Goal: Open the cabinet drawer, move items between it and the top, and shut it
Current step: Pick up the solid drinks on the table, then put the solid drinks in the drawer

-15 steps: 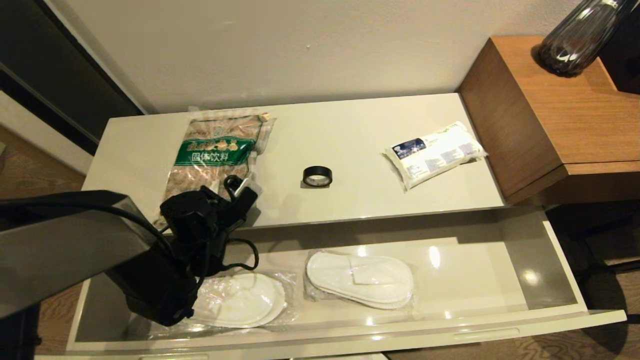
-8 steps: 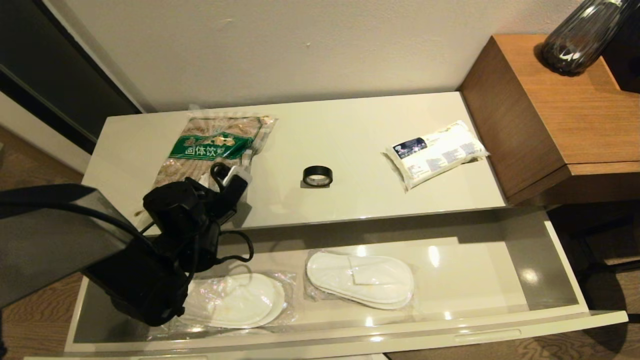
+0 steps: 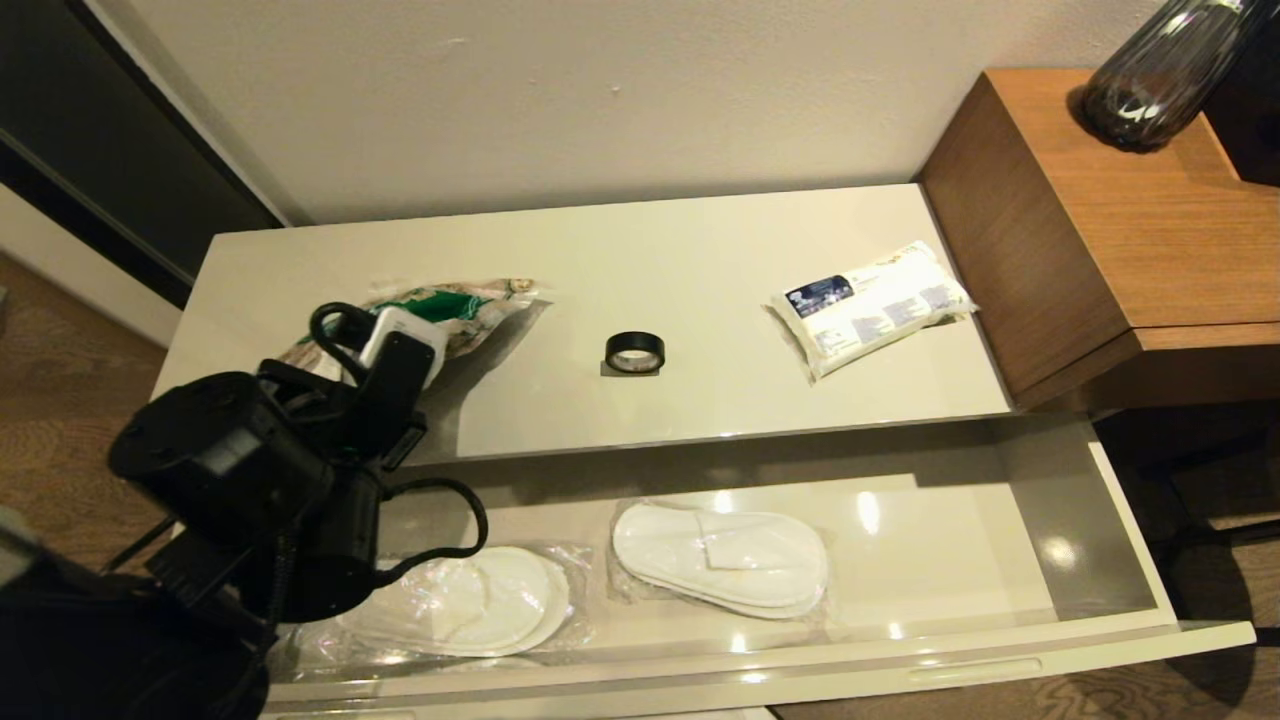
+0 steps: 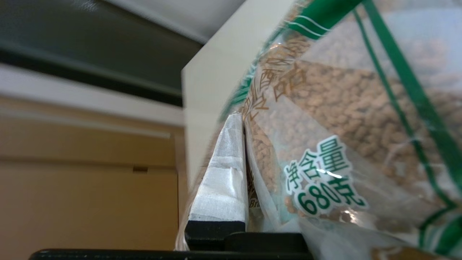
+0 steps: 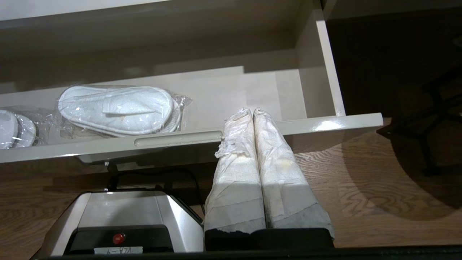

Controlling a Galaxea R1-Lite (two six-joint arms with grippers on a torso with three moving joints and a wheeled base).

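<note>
The cabinet drawer (image 3: 1130,560) stands pulled open, with two plastic-wrapped pairs of white slippers (image 3: 720,555) (image 3: 470,600) inside. On the top (image 3: 700,260) lie the black tape roll (image 3: 634,352) and the white tissue pack (image 3: 868,305). My left gripper (image 3: 400,340) is shut on the near edge of the brown-and-green snack bag (image 3: 470,305), which is raised and tilted off the top at the left. In the left wrist view one taped finger (image 4: 223,173) presses the bag (image 4: 343,108); the other is hidden behind it. My right gripper (image 5: 252,112) is shut and empty, low before the drawer front (image 5: 325,126).
A taller brown wooden side table (image 3: 1120,230) with a dark glass vase (image 3: 1160,75) stands to the right of the cabinet. The wall runs behind the top. The drawer's handle slot (image 5: 177,137) and my base (image 5: 119,220) show in the right wrist view.
My left gripper has moved left and upward with the snack bag's near edge in it. The bag has gone from lying flat to raised and crumpled. Nothing else moved.
</note>
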